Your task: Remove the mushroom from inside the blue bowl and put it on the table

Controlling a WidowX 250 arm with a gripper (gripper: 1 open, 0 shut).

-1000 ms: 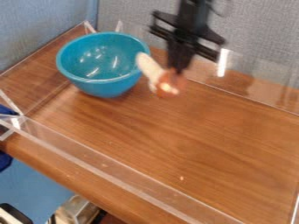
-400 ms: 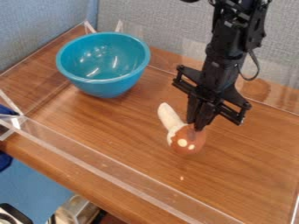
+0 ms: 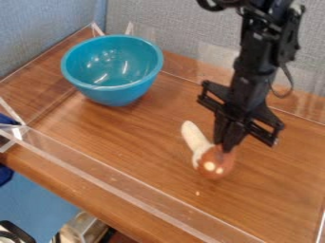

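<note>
- Orange-brown at the cap and cream at the stem, the mushroom (image 3: 203,152) is out of the blue bowl (image 3: 112,68). It hangs low over the table (image 3: 114,142), well apart from the bowl.
- The claw (image 3: 230,148) points straight down. Its two fingers are pressed together on the cap end of the mushroom.
- The mushroom lies tilted. Its cap sits right under the fingers, close to the wood. Its pale stem sticks up and away, toward the bowl side.
- I cannot tell if the cap touches the table yet, but it looks very near.
- The bowl looks empty inside.
- My guess is that the job is almost done. The claw may need to go down a tiny bit and then let go.
- The cap is round, so the mushroom may roll a little when the fingers open.
</note>
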